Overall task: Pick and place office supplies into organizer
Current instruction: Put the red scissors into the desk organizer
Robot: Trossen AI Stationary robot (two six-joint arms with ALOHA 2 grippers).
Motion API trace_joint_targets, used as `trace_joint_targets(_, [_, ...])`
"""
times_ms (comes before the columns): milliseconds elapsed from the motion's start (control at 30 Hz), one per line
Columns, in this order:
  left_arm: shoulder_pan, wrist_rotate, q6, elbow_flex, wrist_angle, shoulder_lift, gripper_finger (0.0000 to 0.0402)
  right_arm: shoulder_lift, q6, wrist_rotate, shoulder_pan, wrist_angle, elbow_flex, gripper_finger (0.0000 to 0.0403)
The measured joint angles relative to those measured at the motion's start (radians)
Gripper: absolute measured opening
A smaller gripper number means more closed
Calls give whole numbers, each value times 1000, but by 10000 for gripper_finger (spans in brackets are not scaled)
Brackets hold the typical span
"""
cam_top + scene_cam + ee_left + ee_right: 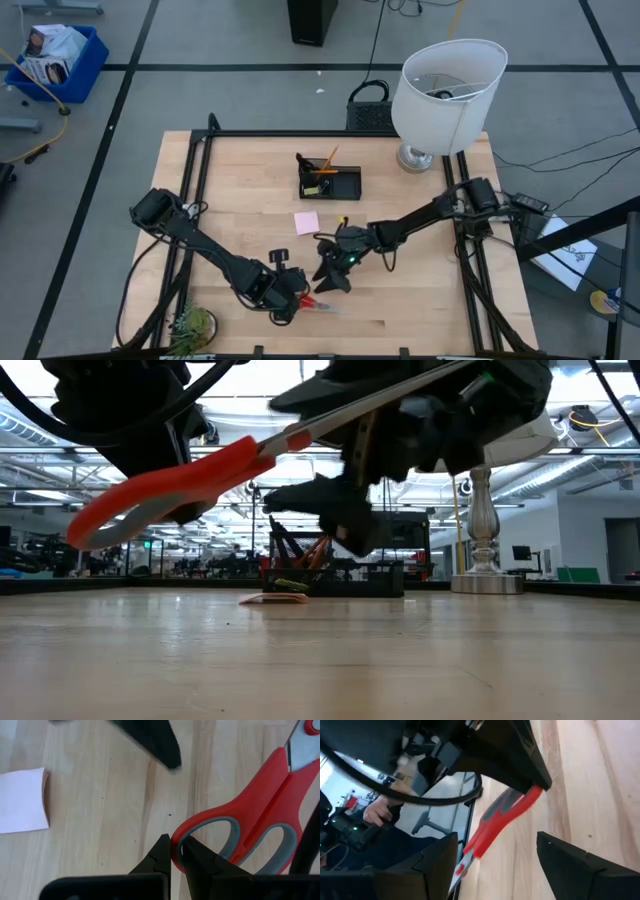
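While its 2 fingers press together on the rim of a red handle loop, the left gripper [176,854] holds the red-handled scissors [260,815] clear of the table [420,300], near the front edge and a little left of centre in the high view. From the low view the scissors [190,480] hang tilted in the air, handles low toward the left arm and blades rising toward the right arm. Just beside them, the right gripper [497,855] has its fingers spread wide with nothing between them; in its own wrist view the scissors [495,827] lie ahead of the gap, apart from both fingers. In the high view the right gripper [332,272] sits near the table's middle, with the left gripper [297,300] close to its front left.

Behind the 2 grippers, a pink sticky-note pad [306,222] lies flat on the wood. Farther back stands the black organizer [330,181], with at least 1 orange-yellow pencil [329,158] leaning up out of its taller section. A white lampshade [445,95] on a metal base stands at the back right corner, and a small green plant [190,328] sits at the front left corner.

In the right wrist view, beyond the table edge, a person's hand [377,811] rests on a dark device.
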Motion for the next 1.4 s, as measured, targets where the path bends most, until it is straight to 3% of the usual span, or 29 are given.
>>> trace_joint_targets(300, [0, 0, 11, 0, 8, 0, 28, 49, 4, 8, 38, -2, 62, 258])
trace_joint_targets(600, [-1, -37, 30, 0, 12, 0, 28, 50, -22, 137, 89, -17, 61, 250])
trace_joint_targets(1400, [42, -58, 85, 0, 47, 0, 28, 51, 0, 168, 94, -13, 60, 236])
